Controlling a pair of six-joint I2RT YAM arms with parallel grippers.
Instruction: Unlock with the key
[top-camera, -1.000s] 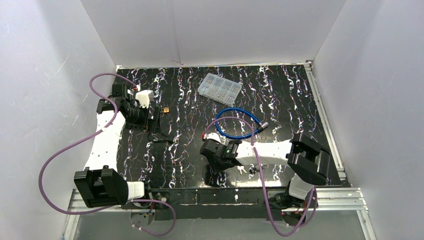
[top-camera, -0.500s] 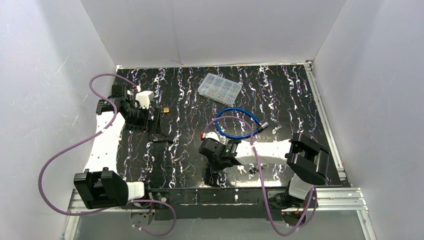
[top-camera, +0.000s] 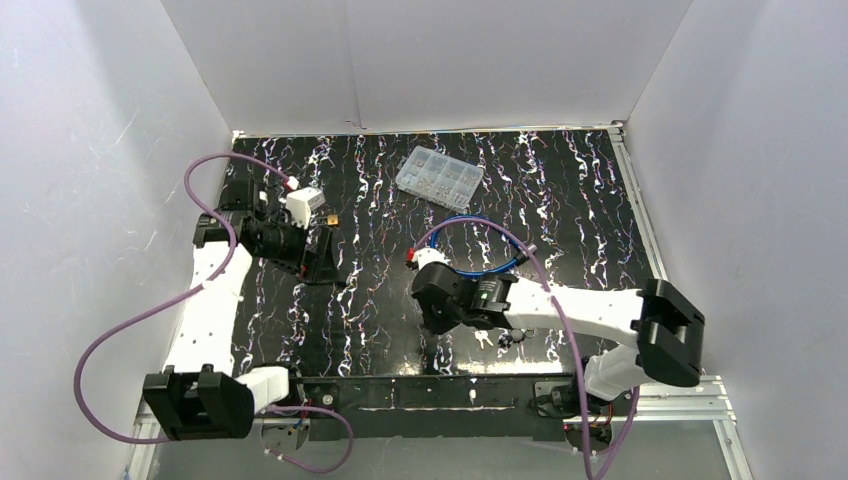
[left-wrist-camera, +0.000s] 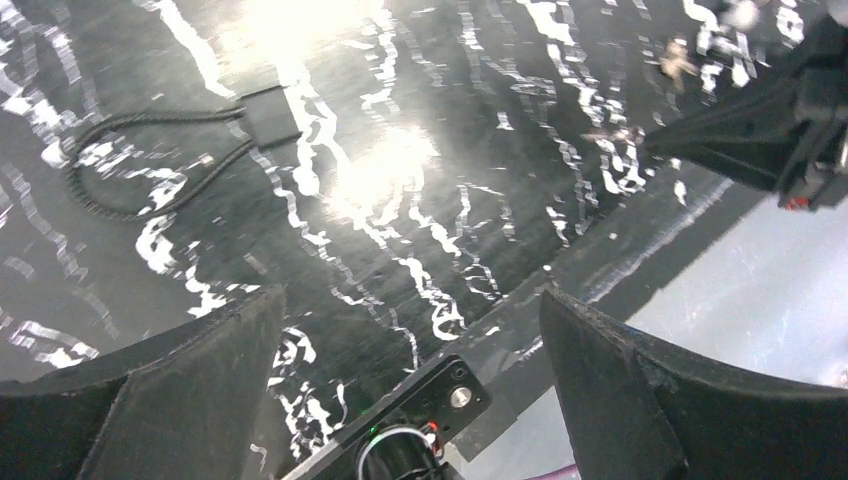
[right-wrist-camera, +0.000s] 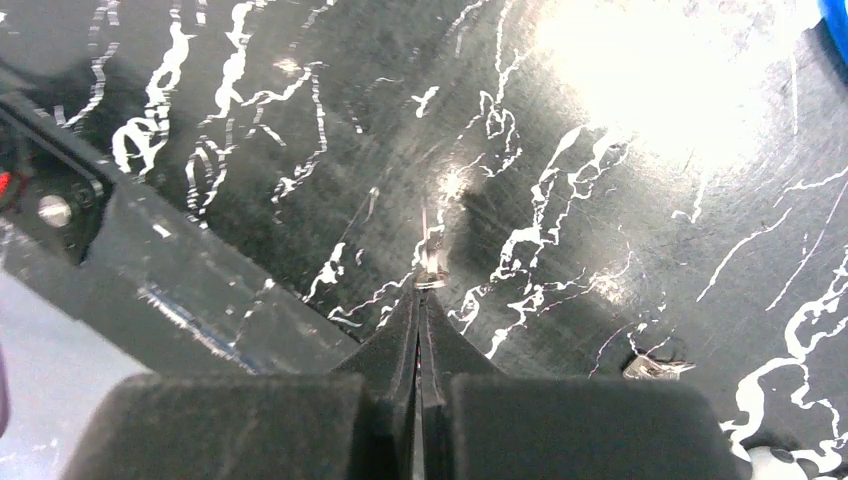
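Above the tabletop (right-wrist-camera: 620, 230), right jaws pinch what seems the key (right-wrist-camera: 432, 262).

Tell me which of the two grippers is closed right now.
The right gripper: its fingers are pressed together, pinching a thin metal piece, apparently the key, at their tips. The left gripper stands wide open, nothing between its fingers.

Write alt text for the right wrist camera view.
The right pincer is shut on a thin metal key sticking out from its tips, above the black white-streaked table. A small metal bit lies to the right.
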